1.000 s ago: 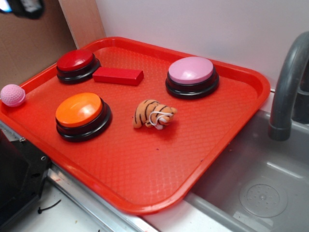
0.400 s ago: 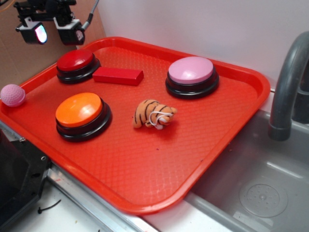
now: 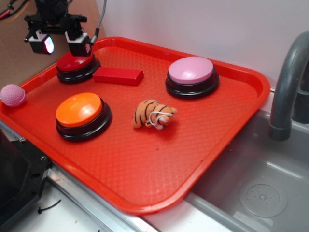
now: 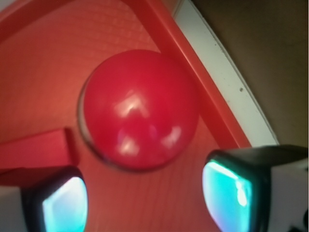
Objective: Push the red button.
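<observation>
Two spread fingers of my gripper (image 3: 62,44) are hovering over the red button (image 3: 72,62); descending off-center, I am risking straddling its dome.

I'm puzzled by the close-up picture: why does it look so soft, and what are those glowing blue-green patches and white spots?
In the wrist view, the red button is slightly soft and carries white glare spots from lights above. The two fingers sit nearest the lens, blurred, and their pads look glowing teal. In the exterior view everything is sharper and evenly lit, with soft shadows on the tray.
</observation>
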Controlling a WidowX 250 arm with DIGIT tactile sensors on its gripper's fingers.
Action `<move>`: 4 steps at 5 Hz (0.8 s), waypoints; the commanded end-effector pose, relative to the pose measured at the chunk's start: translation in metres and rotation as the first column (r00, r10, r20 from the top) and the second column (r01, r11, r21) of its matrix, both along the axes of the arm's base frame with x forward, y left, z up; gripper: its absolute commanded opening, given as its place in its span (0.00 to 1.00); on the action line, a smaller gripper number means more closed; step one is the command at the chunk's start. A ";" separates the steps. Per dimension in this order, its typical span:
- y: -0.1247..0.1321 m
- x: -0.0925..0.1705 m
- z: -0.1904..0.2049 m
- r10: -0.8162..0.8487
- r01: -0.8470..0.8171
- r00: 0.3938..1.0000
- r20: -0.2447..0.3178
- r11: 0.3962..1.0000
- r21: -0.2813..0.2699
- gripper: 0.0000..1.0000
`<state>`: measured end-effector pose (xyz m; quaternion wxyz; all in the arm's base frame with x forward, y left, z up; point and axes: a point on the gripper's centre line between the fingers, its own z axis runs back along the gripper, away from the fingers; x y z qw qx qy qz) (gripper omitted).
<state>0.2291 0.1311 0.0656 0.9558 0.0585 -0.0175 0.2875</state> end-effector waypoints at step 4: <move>0.011 -0.004 0.030 -0.041 0.041 0.999 0.015 0.999 -0.005 1.00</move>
